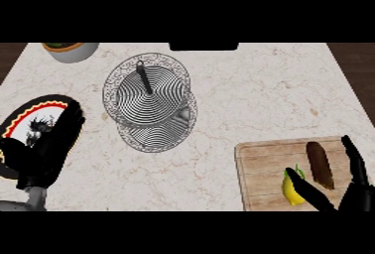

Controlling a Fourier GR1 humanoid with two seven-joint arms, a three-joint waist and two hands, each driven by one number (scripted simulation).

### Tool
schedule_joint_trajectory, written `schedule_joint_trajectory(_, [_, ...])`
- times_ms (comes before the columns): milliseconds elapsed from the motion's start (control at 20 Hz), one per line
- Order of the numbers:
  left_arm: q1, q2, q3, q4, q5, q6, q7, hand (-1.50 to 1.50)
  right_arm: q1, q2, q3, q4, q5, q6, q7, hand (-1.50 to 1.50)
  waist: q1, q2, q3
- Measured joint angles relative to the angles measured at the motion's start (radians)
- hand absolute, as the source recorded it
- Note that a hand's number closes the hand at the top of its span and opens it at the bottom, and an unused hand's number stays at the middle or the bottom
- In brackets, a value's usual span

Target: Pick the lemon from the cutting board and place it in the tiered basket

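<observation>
Marble counter (271, 94): cutting board (264, 168) beneath right hand (357, 192), plate (29, 116) beneath left hand (55, 144), tiered basket (150, 104) ahead between them, bowl (71, 51) beyond left hand.

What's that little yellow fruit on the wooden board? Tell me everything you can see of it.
It is a lemon: small, oval, bright yellow, with a green bit at its upper end. It lies on the wooden cutting board, left of a dark brown oblong thing and apart from it. A black finger of the right hand crosses its right side and hides part; whether it touches cannot be told.
</observation>
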State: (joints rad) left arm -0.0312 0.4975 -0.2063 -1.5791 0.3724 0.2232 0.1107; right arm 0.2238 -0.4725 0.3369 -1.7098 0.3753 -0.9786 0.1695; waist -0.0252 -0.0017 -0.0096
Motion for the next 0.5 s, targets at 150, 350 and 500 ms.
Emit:
schedule_joint_trajectory(150, [0.002,0.000,0.003,0.000,0.005,-0.005,0.002,0.00,0.073,-0.073,-0.003,-0.007,0.108,0.044,0.105,-1.50,-0.003,0.001,-0.005])
schedule_joint_trajectory(350, [-0.005,0.001,0.004,-0.003,0.004,-0.011,0.000,0.00,0.148,-0.158,0.026,-0.026,0.192,0.188,0.262,-1.50,0.009,0.007,-0.011])
schedule_joint_trajectory(500, [-0.008,0.000,-0.001,-0.006,0.008,-0.023,0.003,0.00,0.177,-0.206,0.063,-0.077,0.226,0.323,0.399,-1.50,0.026,0.011,-0.012])
